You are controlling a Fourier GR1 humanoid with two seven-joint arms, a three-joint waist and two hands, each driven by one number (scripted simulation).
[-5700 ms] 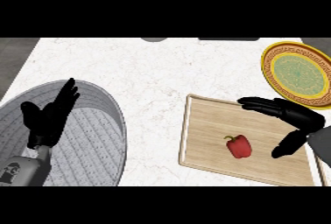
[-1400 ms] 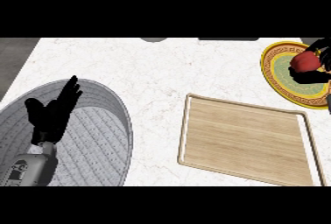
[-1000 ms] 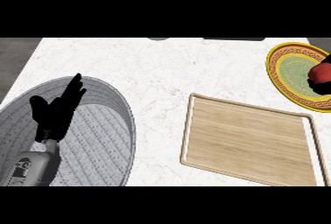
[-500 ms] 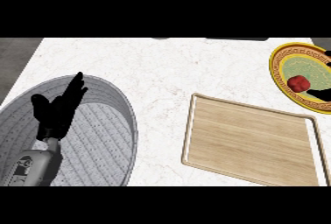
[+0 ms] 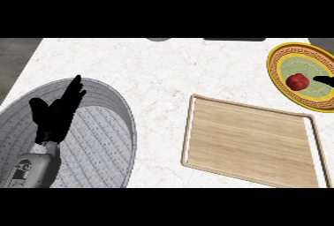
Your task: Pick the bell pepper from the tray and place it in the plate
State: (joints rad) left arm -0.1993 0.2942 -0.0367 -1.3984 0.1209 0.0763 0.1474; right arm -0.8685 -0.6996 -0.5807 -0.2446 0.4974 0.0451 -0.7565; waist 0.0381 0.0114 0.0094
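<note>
The bell pepper [image 5: 298, 81] sits on the plate [image 5: 282, 59] at the upper right of the frame, resting on the green centre, a little left of the middle. The wooden tray [image 5: 248, 141] below and to the left of the plate holds nothing you can see. Judging from that, the placing looks done and the step in hand is the release and retreat.

Only a dark tip of your right hand [image 5: 324, 80] shows at the right edge, just beside the pepper and apparently not around it. With so little of it in view, you cannot tell how far its fingers are spread, so do not assume it has let go cleanly.

To finish well, draw the right hand away from the pepper along the line it entered on, toward the right edge, and lift before you sweep sideways so no finger catches the fruit. A pepper is rounded and may roll toward the gold rim if nudged. Avoid dragging the forearm across the plate's raised edge, which could tip or shift it on the table [image 5: 150, 75].

Your left hand [image 5: 57, 115] rests at the lower left over the grey ribbed basin [image 5: 98, 141], fingers straight and holding nothing. Leave it there.
</note>
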